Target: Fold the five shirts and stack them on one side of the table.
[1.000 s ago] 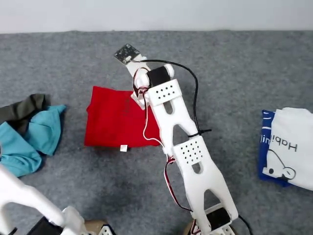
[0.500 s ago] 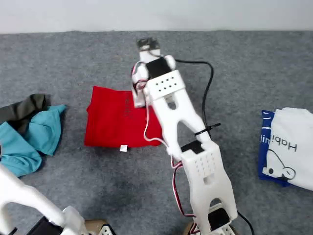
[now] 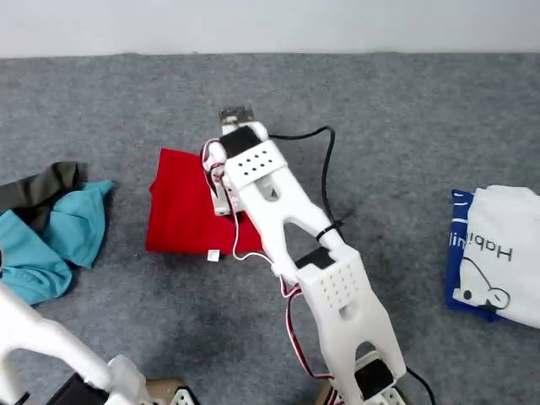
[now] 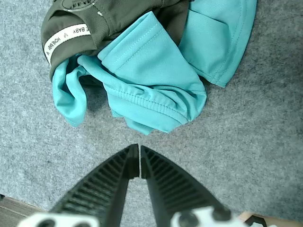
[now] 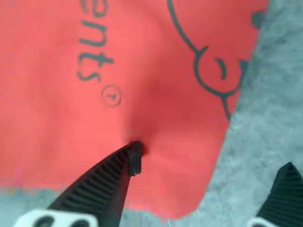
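The teal shirt [image 3: 59,228] and dark shirt [image 3: 42,190] lay bunched at the left of the desk [image 3: 405,110], the white shirt [image 3: 506,245] over the blue shirt [image 3: 458,207] at right. Right jaws gaped, one tip pressing the red shirt [image 3: 181,207] mid-desk. Left jaws were clenched, empty.

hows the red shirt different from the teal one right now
The red shirt lies flat in a folded rectangle; the teal shirt is crumpled. The red shirt sits alone mid-table; the teal shirt is bunched with a dark shirt at the side. The open right claw presses one finger on the red shirt; the shut left claw is short of the teal shirt. Both lie on the grey table.
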Robot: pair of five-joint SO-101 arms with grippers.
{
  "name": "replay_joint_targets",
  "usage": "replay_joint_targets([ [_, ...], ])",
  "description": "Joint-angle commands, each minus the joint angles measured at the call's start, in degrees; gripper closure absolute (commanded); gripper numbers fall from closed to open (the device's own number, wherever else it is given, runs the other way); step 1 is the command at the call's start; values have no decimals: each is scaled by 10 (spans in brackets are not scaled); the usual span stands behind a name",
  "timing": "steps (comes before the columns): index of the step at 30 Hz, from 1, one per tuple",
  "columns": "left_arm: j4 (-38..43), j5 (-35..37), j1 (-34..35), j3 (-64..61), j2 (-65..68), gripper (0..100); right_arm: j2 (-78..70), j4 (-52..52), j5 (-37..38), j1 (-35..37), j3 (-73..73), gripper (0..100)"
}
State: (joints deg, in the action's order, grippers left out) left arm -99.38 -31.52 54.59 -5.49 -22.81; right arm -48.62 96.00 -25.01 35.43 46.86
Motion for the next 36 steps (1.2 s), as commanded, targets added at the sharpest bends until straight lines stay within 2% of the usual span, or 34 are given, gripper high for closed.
replay_joint_targets([
  [1,-10,-2,0,2,-21,984,-18,-10,-9,18,3,578],
  [7,-10,-2,0,2,-21,984,-69,-18,-9,21,3,608],
  [13,-10,-2,0,2,-21,984,-87,-18,-4,20,3,850],
  [17,-10,-2,0,2,-21,984,-87,-15,36,18,3,995],
  [23,-10,-2,0,2,-21,984,-82,29,48,7,30,989],
  [28,-10,-2,0,2,-21,984,-69,71,137,-16,58,988],
  [32,-10,-2,0,2,-21,984,-9,70,190,-41,-2,989],
  [36,-10,-2,0,2,-21,984,88,70,265,-67,-130,989],
])
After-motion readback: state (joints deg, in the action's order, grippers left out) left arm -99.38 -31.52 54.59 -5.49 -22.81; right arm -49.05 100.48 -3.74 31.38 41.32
